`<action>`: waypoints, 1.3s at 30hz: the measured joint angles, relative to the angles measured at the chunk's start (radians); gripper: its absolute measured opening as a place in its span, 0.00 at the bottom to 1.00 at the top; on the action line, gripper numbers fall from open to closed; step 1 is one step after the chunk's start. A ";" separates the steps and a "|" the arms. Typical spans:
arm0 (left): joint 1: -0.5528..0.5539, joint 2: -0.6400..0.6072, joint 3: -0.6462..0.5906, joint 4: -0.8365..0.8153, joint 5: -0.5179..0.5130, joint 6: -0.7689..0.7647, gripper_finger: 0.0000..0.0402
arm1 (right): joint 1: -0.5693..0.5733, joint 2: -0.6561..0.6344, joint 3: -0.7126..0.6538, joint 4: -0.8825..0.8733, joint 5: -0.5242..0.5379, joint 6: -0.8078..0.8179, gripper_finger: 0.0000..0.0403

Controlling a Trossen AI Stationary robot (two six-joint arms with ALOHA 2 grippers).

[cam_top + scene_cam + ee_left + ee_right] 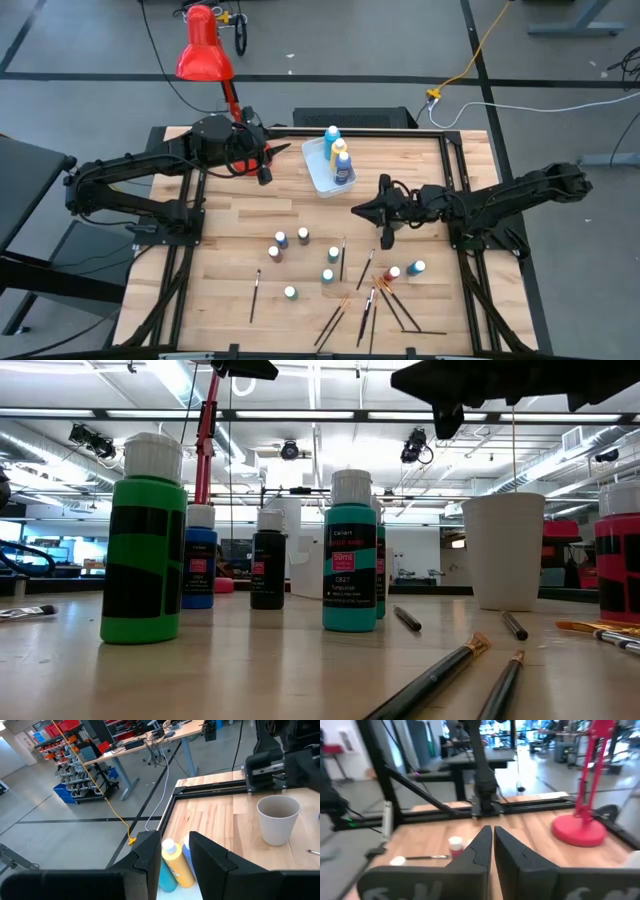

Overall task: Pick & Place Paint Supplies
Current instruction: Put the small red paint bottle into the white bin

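Three bottles (pixel 338 157) lie in tub (pixel 316 172), at 3 o'clock from left gripper (pixel 266 160), fingers spread, empty. Right gripper (pixel 386 232) pressed together; brushes (pixel 385 300) at its 6 o'clock.

Grey floor (pixel 90 60) around the wooden table (pixel 230 215) (a yellow cable (pixel 480 55) crosses it); strip lights (pixel 300 412) overhead, workbenches (pixel 145 742) beyond.

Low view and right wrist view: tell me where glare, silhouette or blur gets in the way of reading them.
Low view: bright ceiling lights backlight the scene, so the arm overhead is a black silhouette; the nearest brushes are soft, while the teal bottle reads sharp. Right wrist view: blurred throughout, the lamp base and a small bottle smeared; the right gripper has its jaws nearly together.
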 joint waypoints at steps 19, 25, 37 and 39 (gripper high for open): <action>0.000 0.000 0.000 0.000 0.000 0.011 0.27 | 0.000 0.000 0.000 0.044 0.159 -0.045 0.34; 0.000 0.000 0.000 0.053 0.000 0.001 0.27 | 0.000 0.000 0.000 0.049 0.141 -0.046 0.34; 0.000 -0.074 0.000 -0.151 -0.079 -0.234 0.27 | 0.000 0.000 0.000 0.052 0.139 -0.072 0.32; -0.004 -0.101 -0.018 -0.159 -0.047 -0.249 0.27 | 0.000 0.000 0.000 0.052 0.139 -0.072 0.32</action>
